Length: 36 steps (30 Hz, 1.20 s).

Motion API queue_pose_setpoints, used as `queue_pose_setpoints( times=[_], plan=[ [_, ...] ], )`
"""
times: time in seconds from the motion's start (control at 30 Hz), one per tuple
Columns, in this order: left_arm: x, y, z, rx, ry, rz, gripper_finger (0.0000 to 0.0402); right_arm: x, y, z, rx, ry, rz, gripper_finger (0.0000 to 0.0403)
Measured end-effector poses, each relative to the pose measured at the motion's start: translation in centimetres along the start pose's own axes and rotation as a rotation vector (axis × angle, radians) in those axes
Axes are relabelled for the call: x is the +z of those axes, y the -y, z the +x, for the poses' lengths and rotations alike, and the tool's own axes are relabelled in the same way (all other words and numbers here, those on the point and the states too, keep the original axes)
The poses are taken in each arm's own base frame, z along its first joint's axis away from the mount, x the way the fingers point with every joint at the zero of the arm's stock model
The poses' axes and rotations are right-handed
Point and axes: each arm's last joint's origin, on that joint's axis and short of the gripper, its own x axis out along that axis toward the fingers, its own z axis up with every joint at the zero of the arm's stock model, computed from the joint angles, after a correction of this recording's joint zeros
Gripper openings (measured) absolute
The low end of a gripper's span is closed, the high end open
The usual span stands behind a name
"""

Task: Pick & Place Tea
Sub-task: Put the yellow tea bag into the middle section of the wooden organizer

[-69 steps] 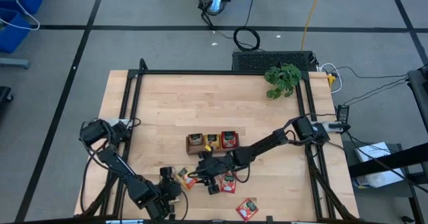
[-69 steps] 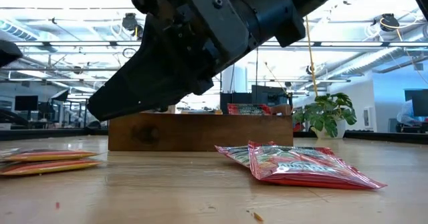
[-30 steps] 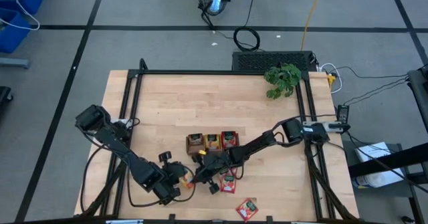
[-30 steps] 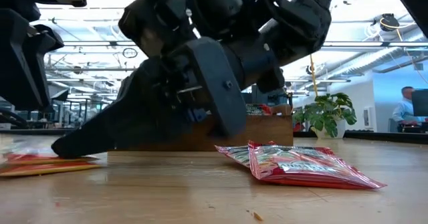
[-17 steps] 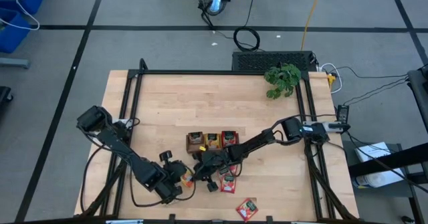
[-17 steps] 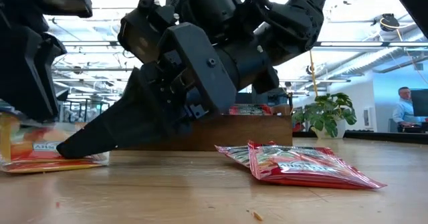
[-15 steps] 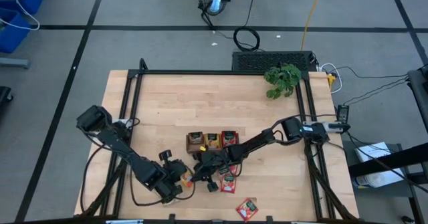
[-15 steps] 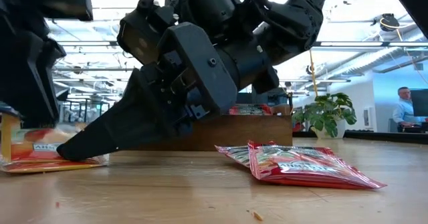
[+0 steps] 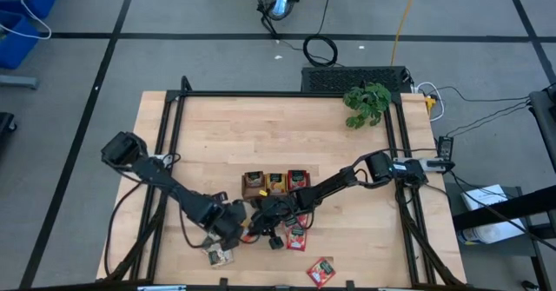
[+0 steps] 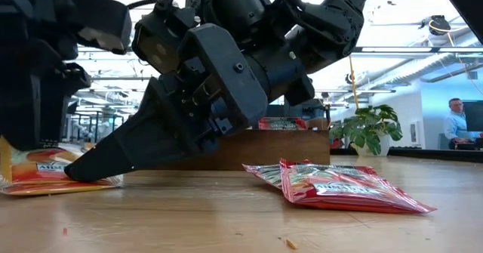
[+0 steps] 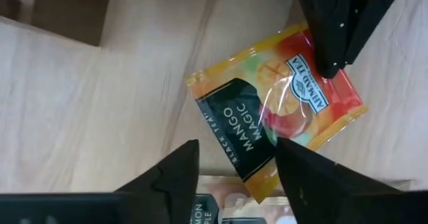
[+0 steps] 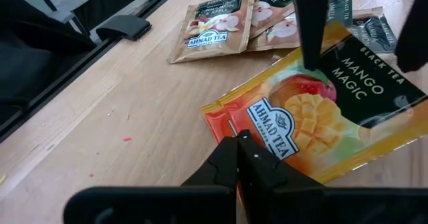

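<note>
On the counter (image 9: 226, 143), near its front edge, an orange mango sachet (image 11: 281, 110) lies flat. Left end effector (image 11: 234, 167) straddles it, fingers spread, gripping nothing. Right end effector (image 12: 239, 149), fully closed, presses its tip on the sachet's edge.

— What colour is the sachet (image 11: 277, 110) under the fingers?
— Orange fading to red at one end, with a dark green panel lettered in white and a white label patch. Mango cubes printed in yellow.
— And the ones beside it?
— Tan sachets (image 12: 212, 27) with dark green bands; one shows pale fruit, another red apples.
— The sachet (image 10: 339, 183) lying alone?
— Red, with green marks and glossy crinkles.
— The tray (image 10: 226, 149)?
— Dark brown wood. The table (image 9: 226, 143) is pale, light-grained wood with a black frame.
— The arms?
— Black throughout, both grippers (image 11: 231, 167) (image 12: 239, 147) matte black.
— The plant (image 9: 367, 103)?
— Leafy green.
</note>
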Motion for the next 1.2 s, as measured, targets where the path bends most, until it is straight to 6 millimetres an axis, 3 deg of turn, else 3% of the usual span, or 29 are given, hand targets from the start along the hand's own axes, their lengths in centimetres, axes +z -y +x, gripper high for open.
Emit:
queue_pose_setpoints(
  times=[0.17, 0.3, 0.43, 0.67, 1.07, 1.2],
  plan=[
    [0.6, -0.9, 0.1, -0.017, -0.06, -0.013, 0.0234, 0.0, 0.0, 0.0, 0.0, 0.0, -0.002, 0.0],
    [0.7, -0.9, 0.1, -0.033, -0.076, -0.001, 0.0232, 0.0, 0.0, 0.0, -0.002, 0.0, -0.009, 0.0],
    [0.8, -0.8, 0.1, -0.043, -0.066, 0.017, 0.0177, 0.0, 0.0, 0.0, -0.002, 0.003, -0.02, 0.0],
    [0.7, -0.6, 0.1, -0.047, -0.052, 0.071, 0.0015, 0.0, 0.0, 0.0, -0.004, 0.005, -0.022, 0.0],
    [0.5, -0.4, 0.0, -0.042, -0.04, 0.125, 0.0003, 0.0, 0.0, 0.0, -0.006, 0.004, -0.022, 0.0],
    [0.4, -0.4, -1.2, -0.059, -0.013, 0.128, 0.0002, 0.0, 0.1, 0.0, -0.007, 0.011, -0.034, 0.0]
  ],
)
